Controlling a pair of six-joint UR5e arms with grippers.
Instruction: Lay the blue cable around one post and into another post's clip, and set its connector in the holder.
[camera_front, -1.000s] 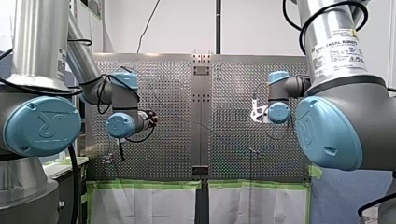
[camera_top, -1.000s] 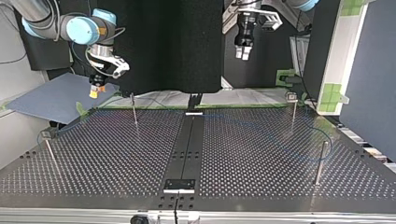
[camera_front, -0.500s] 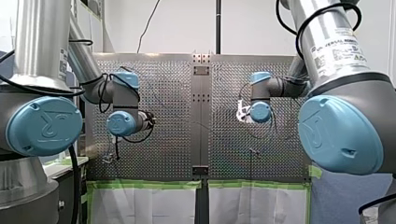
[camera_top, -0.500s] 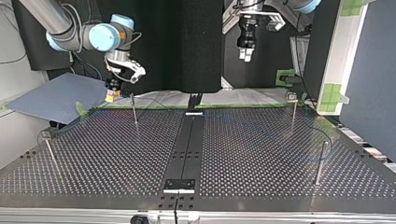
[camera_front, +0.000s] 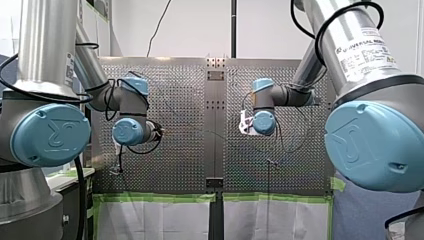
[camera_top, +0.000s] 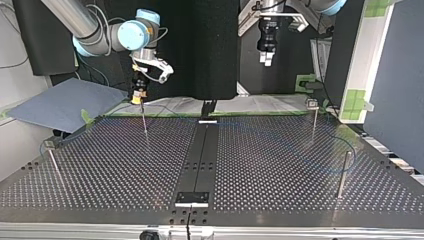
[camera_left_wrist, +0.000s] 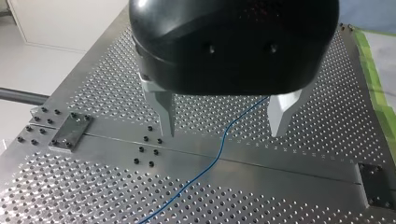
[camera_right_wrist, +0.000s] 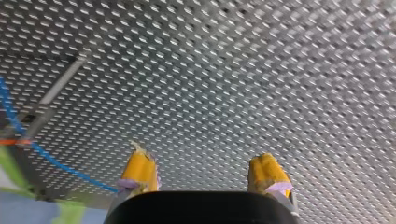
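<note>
Over the last second our right arm has swung across the far side of the desk (camera_top: 275, 170). In the top view its end effector (camera_top: 136, 99) was over the blue-grey sheet (camera_top: 60, 107) at the view's left. Now it hangs just above the tip of the thin post (camera_top: 144, 120) near the far edge, yellow pads pointing down. The front view shows the same move, with the right wrist shifted from the view's right towards the centre strip. In its wrist view the two yellow pads (camera_right_wrist: 138, 170) stand apart with nothing between them. The blue cable (camera_left_wrist: 203, 169) runs off to one side of them, past a thin rod. Our left arm has hardly moved. Its end effector (camera_left_wrist: 224, 134) still hangs high above the desk, metal fingers spread wide and holding nothing. The cable lies flat on the perforated surface below the gap between them and crosses the smooth centre strip. In the top view the cable is a faint line across the far part of the desk, lying much as it did a second ago. It curves near the post (camera_top: 343, 172) at the view's right, but we cannot tell whether it goes around that post. We cannot make out its connector.
</note>
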